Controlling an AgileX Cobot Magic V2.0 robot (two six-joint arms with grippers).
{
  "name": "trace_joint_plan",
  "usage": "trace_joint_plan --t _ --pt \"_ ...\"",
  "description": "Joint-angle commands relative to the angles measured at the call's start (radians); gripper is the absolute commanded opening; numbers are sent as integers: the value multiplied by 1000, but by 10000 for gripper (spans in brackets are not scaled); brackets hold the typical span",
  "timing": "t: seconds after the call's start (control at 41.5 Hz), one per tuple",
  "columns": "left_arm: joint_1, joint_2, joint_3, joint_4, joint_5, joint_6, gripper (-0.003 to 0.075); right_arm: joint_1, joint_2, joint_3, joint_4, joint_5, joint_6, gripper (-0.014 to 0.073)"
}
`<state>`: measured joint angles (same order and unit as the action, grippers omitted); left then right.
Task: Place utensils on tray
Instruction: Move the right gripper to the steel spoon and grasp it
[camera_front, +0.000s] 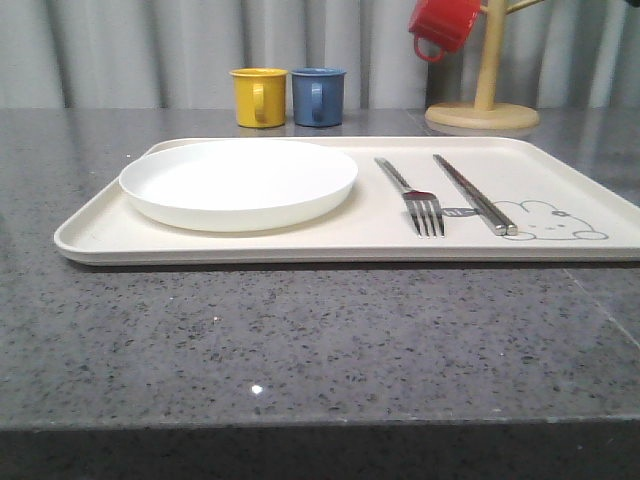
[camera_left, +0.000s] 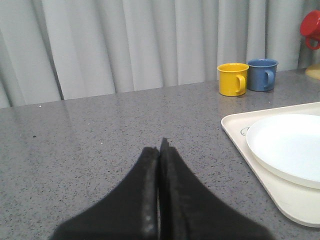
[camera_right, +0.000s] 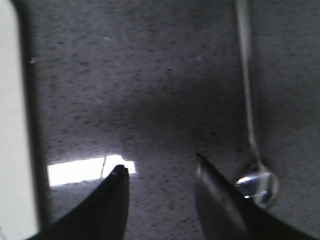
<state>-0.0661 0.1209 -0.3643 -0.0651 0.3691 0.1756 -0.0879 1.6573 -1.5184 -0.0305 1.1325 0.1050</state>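
The cream tray (camera_front: 100, 235) lies across the grey table and carries a round white plate (camera_front: 238, 182) on its left half. To the plate's right lie a silver fork (camera_front: 412, 195) and a pair of silver chopsticks (camera_front: 472, 192) beside the rabbit drawing. The left wrist view has the tray's corner (camera_left: 287, 200) and the plate (camera_left: 290, 147) off to one side. My left gripper (camera_left: 160, 147) is shut with nothing in it, over bare table. A silver spoon (camera_right: 250, 125) lies on the table just outside one finger of my open right gripper (camera_right: 160, 167). The tray's edge (camera_right: 12, 125) runs along that view's left side.
A yellow mug (camera_front: 259, 96) and a blue mug (camera_front: 318, 96) stand behind the tray. A red mug (camera_front: 442, 25) hangs on a wooden mug tree (camera_front: 484, 100) at the back right. A bright reflection (camera_right: 85, 170) lies on the table near the right gripper.
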Motion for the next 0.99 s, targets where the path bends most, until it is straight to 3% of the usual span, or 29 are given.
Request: trace_joint_plan --t 0.0,0.217,0.844,0.965 --pt "0 10 -28 -11 -85 -7 -19 -62 -28 -23 -11 -17 -60 349" --pt "0 10 -28 -11 -85 -7 -19 -133 20 -23 -11 -30 -80 348" --pt "0 10 -28 -11 -85 -7 -19 -179 151 -23 -24 -82 -88 347" --pt "0 10 -28 -11 -85 -7 -19 -179 158 -23 -24 -83 -88 300"
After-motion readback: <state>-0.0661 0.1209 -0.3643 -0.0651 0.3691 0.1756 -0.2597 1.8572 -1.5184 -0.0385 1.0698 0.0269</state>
